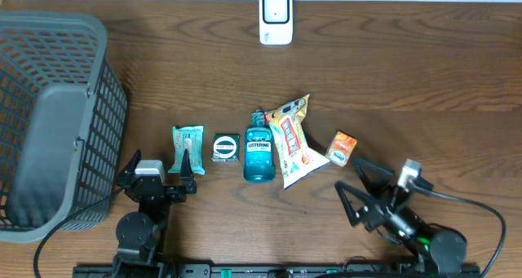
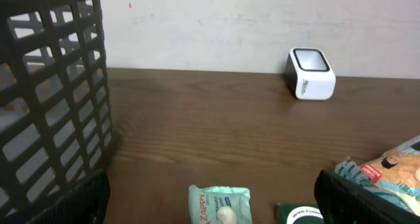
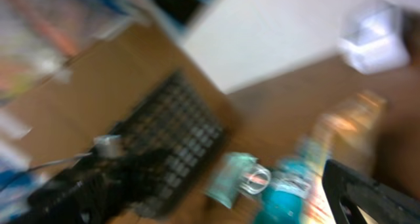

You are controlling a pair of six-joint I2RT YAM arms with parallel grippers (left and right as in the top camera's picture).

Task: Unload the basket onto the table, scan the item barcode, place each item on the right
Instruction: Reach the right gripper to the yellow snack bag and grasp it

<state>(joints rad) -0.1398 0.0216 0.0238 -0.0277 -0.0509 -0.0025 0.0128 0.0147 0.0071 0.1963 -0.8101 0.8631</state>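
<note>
Overhead, left gripper (image 1: 159,170) and right gripper (image 1: 360,188) gape wide, empty; small orange cardboard box (image 1: 342,147) escapes the left wrist view.

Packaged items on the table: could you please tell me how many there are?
5, in a row from left: teal snack-bar wrapper, small dark square packet, blue plastic mouthwash bottle, yellow crinkly snack bag, small orange box. The grey mesh basket may hide more.

Blue mouthwash bottle (image 1: 258,156), grey mesh basket (image 1: 102,123), white scanner (image 1: 276,17)
</note>
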